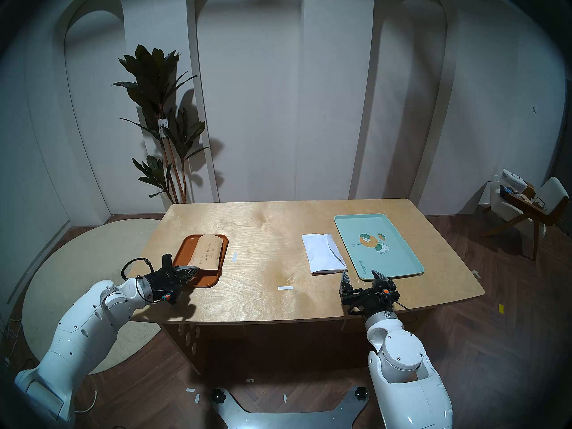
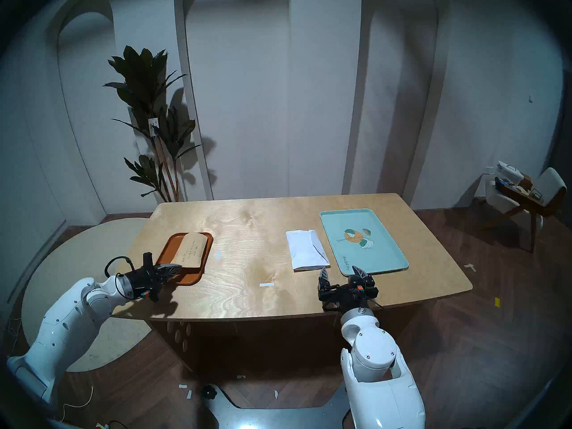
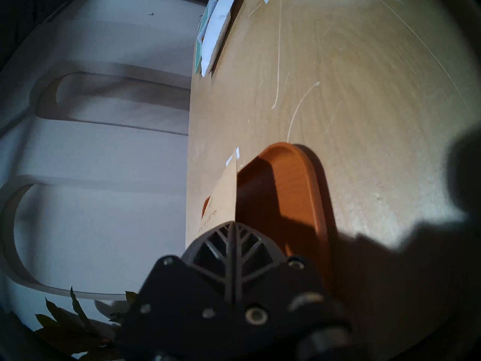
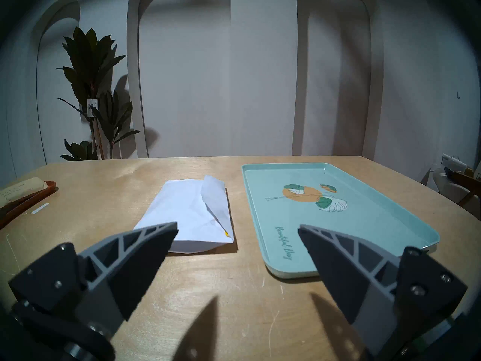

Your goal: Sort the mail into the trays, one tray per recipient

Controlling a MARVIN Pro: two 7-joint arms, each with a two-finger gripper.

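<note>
The tan kraft envelope (image 1: 210,250) lies slanted across the orange-brown wood-grain tray (image 1: 202,279) at the table's left, its far end over the tray's rim. My left gripper (image 1: 195,270) is shut on the envelope's near end; in the left wrist view the envelope (image 3: 223,196) runs edge-on out of the closed fingers above the tray (image 3: 291,191). A white envelope with a pointed flap lies on the table beside the mint-green tray (image 1: 399,258), which holds no mail. My right gripper (image 1: 362,275) is open and empty, just short of both (image 4: 238,226).
Two small white tape strips (image 1: 285,287) (image 1: 234,256) are stuck on the wooden table (image 1: 263,301). A tall potted plant (image 1: 161,118) stands behind the table's left corner. A chair (image 1: 526,208) with clutter stands at the far right.
</note>
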